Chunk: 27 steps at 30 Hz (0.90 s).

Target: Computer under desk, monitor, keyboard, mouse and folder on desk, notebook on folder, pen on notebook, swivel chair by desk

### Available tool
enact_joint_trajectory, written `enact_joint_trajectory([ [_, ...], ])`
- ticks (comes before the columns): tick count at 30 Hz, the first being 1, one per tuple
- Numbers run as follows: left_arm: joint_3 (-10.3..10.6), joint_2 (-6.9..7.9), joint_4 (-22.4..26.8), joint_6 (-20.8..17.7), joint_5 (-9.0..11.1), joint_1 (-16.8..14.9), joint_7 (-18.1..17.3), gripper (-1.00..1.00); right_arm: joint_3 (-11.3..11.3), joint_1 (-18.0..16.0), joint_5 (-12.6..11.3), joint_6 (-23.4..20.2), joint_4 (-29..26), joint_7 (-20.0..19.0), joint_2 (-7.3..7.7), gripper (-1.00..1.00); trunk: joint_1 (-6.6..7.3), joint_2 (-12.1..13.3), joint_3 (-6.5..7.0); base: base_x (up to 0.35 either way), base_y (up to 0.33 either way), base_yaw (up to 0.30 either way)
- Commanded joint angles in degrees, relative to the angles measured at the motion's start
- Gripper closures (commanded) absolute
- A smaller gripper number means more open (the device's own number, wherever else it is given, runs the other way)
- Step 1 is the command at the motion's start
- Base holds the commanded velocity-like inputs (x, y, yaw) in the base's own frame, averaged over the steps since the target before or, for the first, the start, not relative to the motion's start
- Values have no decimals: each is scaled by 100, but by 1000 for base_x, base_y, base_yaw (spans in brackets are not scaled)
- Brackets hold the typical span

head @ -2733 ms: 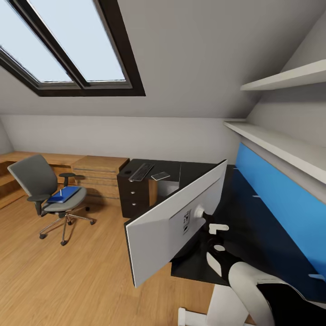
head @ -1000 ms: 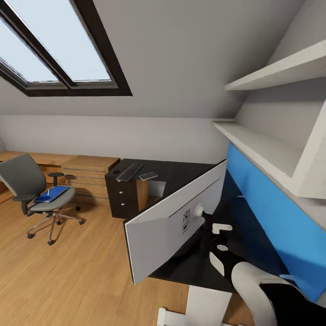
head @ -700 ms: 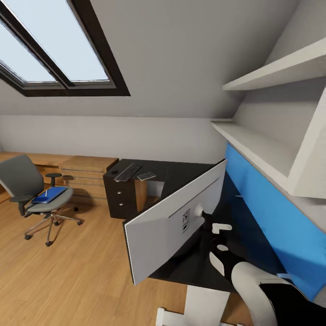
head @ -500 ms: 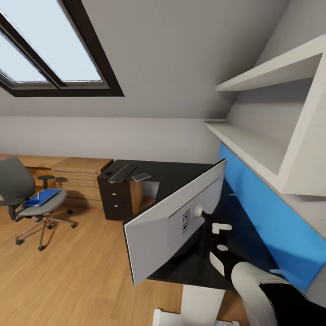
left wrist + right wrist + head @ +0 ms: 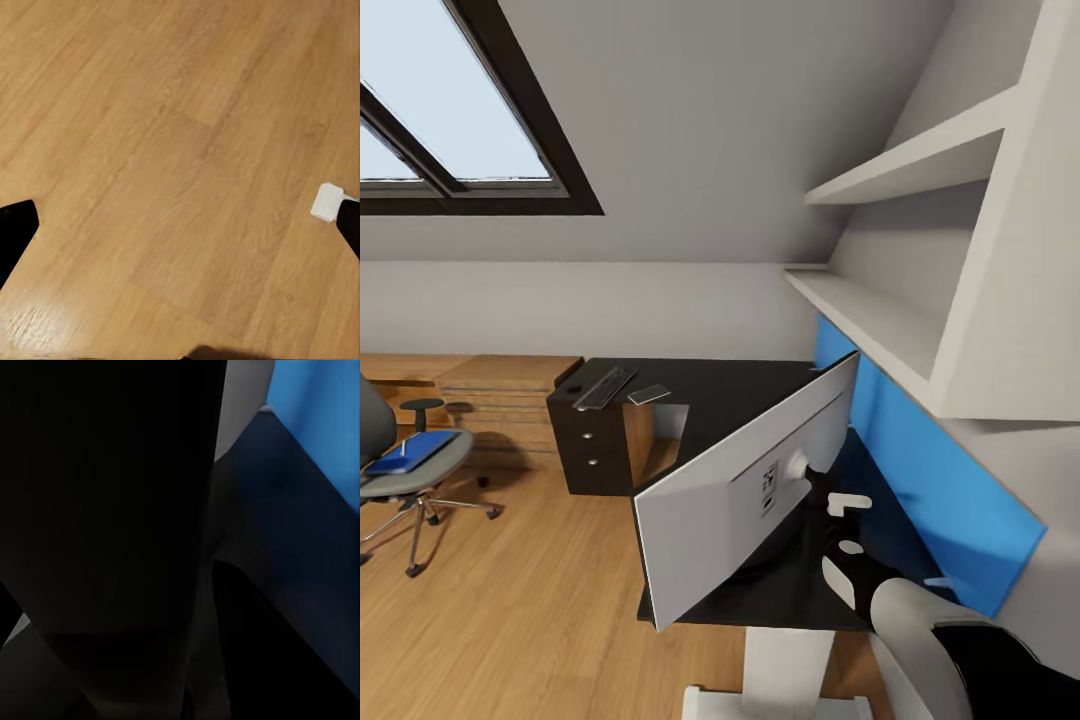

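Right gripper (image 5: 840,525) at lower centre behind the monitor (image 5: 745,490), apparently clamped on its black stand arm, monitor tilted above the black desk (image 5: 730,395), keyboard (image 5: 603,387) at desk's far end, blue folder (image 5: 408,452) on swivel chair (image 5: 400,470) at left edge, left gripper's finger spread unclear over wooden floor (image 5: 172,150).

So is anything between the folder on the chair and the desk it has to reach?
Nothing visible. The folder lies on the swivel chair, and only bare wooden floor separates the chair from the desk. On the desk's far end lie the keyboard and a small flat item beside it.
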<state>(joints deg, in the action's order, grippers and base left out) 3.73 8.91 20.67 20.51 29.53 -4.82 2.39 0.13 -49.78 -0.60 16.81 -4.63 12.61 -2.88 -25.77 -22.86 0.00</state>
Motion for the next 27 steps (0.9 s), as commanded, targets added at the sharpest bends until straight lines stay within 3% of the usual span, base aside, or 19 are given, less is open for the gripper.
enact_joint_trajectory([
  [1, -63, 22, -2, 7, 27, -1, 23, -100, -4, -6, 17, 24, -7, 14, -2, 100, -1, -6, -1, 0, 0, -21],
  [4, -446, 92, 28, -144, 27, -1, 22, -100, -4, -5, 16, 24, -10, 14, -2, 100, -1, -6, 0, 0, 0, -10],
  [10, -669, 269, 499, -719, 41, -1, 12, -100, -9, -7, 16, 24, -11, 21, -3, 100, -1, -6, 0, 0, 0, -3],
  [11, -983, 471, 1079, -1534, 283, -1, -6, -100, -12, -6, 16, 24, -11, 22, -3, 100, -1, -6, 0, 0, 0, 0],
  [15, -1128, 565, 1991, -2526, 531, -1, -10, -100, -13, -5, 16, 24, -11, 22, -3, 100, -1, -6, 0, 0, 0, 0],
  [16, -1728, 607, 5204, -5009, 1026, -1, 9, -100, -13, -8, 23, 171, 11, 23, 10, 100, -1, -6, 0, 0, 0, 0],
  [17, -1851, 588, 5663, -5203, 1038, -1, 18, -100, -13, -10, 22, 178, 11, 23, 17, 100, -1, -6, 0, 0, 0, 0],
  [18, -2051, 268, 6252, -5421, 1037, -1, 28, -100, -13, -7, 19, 186, 4, 23, 54, 100, -1, -6, 0, 0, 0, 0],
  [20, -2142, 87, 6483, -5512, 998, -1, 26, -100, -15, -6, 17, 185, 0, 23, 72, 100, -1, -6, 0, 0, 0, 0],
  [27, -2222, -30, 6632, -5571, 961, -1, 25, -100, -13, -5, 17, 194, -4, 23, 84, 100, -1, -6, 0, 0, 0, 0],
])
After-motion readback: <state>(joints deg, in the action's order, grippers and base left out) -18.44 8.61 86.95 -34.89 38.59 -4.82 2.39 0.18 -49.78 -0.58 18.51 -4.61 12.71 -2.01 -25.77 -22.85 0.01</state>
